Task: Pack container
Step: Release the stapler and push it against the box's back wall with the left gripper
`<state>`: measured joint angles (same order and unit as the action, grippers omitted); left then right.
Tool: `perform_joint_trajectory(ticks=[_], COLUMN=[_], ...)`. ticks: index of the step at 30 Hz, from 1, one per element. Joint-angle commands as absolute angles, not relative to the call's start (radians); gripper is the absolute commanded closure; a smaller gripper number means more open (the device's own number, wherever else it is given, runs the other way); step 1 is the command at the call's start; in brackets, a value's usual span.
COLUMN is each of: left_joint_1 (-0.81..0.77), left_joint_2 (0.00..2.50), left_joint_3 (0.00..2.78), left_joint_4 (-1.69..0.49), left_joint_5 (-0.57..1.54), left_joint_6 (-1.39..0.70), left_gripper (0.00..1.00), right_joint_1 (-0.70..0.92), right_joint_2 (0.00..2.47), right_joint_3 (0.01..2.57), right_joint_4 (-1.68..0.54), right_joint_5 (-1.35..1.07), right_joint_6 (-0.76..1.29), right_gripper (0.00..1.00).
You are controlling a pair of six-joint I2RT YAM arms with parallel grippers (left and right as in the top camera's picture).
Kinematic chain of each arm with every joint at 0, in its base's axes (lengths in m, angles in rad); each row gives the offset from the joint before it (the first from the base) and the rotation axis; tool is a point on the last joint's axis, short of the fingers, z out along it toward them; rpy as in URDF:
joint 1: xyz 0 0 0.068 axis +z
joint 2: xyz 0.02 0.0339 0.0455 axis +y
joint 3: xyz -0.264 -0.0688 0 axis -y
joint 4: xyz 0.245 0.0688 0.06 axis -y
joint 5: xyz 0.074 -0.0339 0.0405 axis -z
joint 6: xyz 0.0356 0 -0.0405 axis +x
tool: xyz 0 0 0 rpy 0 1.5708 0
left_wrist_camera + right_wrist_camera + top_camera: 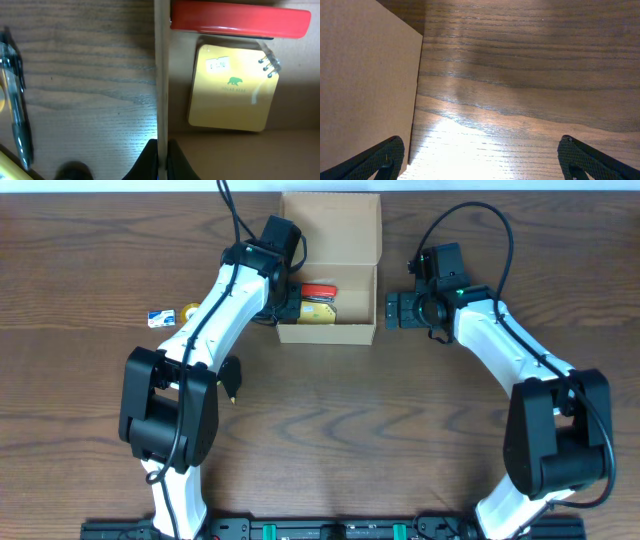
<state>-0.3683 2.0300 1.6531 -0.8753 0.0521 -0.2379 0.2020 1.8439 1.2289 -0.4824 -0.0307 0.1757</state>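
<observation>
Dark wood desk (80,260): small stationery items (170,315) lie far left. The left gripper (161,152) has its jaws clamped on the left wall of the container (330,333), mid-desk, flap open, holding a red item (240,22) and a yellow notepad (232,90). The right gripper (393,310), jaws wide apart, sits just beside the right wall.

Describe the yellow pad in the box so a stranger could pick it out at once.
Find the open cardboard box at the far middle of the table. Inside, beside a red item, lies the yellow pad. It alone is square and yellow, with a small green bear printed on top.
</observation>
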Motion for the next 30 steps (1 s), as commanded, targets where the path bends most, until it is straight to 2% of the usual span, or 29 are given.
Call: perform_joint_trajectory(ticks=[1, 20, 30], left_joint_1=[-0.363, -0.393, -0.394], left_joint_2=[2.04, 2.04, 2.04], left_joint_3=[1.646, 1.646, 1.646], left_joint_4=[-0.893, -0.98, -0.971], left_joint_5=[0.097, 0.131, 0.184], left_joint_6=[-0.301, -0.258, -0.319], left_gripper=[0.94, 0.94, 0.94], right_joint_1=[0.197, 0.197, 0.197], right_joint_2=[1.844, 1.844, 1.844], right_joint_3=[1.229, 1.229, 1.229], right_joint_4=[-0.483, -0.483, -0.483], right_joint_5=[-0.034, -0.034, -0.034], right_joint_6=[0.186, 0.186, 0.186], right_gripper=[0.01, 0.01, 0.01])
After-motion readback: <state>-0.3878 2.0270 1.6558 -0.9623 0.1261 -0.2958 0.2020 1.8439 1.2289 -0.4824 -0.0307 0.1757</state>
